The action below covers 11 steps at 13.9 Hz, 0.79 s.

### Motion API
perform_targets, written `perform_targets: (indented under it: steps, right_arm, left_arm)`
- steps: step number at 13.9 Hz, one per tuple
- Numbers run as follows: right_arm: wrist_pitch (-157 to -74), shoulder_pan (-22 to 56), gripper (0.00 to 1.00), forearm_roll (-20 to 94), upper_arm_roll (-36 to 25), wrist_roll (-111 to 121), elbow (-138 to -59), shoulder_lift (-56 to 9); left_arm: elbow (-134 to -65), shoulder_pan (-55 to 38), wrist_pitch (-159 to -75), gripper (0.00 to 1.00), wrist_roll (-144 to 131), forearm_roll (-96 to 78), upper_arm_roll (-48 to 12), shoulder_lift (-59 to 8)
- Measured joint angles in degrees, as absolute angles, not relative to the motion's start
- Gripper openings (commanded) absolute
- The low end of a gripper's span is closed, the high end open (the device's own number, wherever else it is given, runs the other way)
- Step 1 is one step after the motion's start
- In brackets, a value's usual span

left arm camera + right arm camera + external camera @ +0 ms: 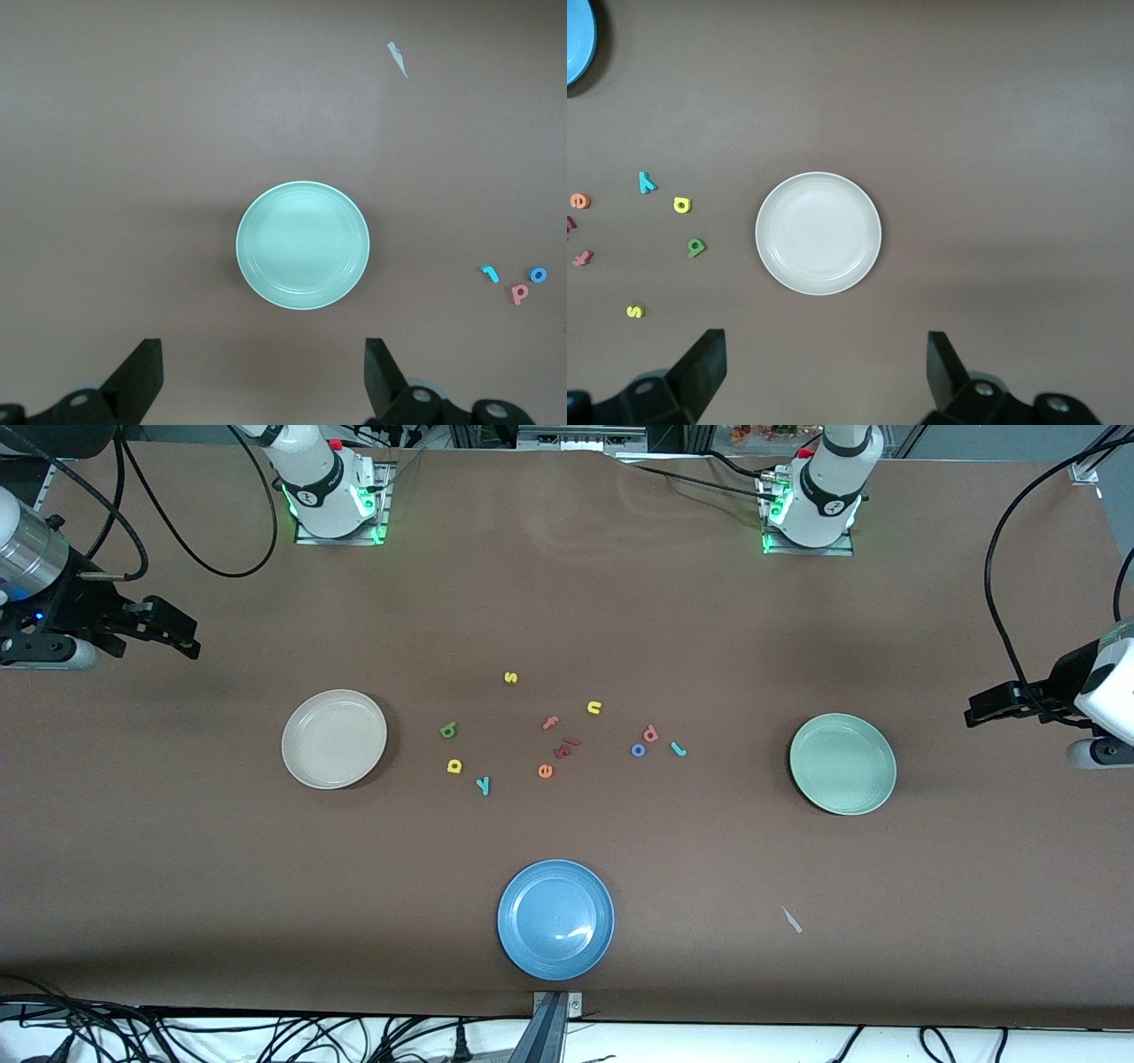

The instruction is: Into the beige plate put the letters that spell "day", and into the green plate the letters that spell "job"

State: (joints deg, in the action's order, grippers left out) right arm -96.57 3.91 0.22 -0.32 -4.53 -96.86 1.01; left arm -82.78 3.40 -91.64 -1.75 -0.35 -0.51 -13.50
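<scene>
I see left tool [261, 385] wide open, empty, waiting above desk [567, 584] | right tool [824, 381] likewise | beige plate [334, 739], green plate [842, 763] bare

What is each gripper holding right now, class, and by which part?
Nothing. The left gripper hangs open over the green plate; the right gripper hangs open over the beige plate.

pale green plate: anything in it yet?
Empty. The round pale mint-green plate shows only bare surface; the teal "j" lies on the table beside it.
</scene>
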Motion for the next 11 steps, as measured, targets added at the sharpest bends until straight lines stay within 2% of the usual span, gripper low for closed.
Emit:
perform_targets:
  steps: [11]
  right_arm:
    - [-96.6,3.91,1.0,0.22,-0.31,-4.55,-96.86,1.01]
  left_arm:
    - [-82.74,3.14,-90.65,1.0,-1.58,-0.34,-0.6,-13.42]
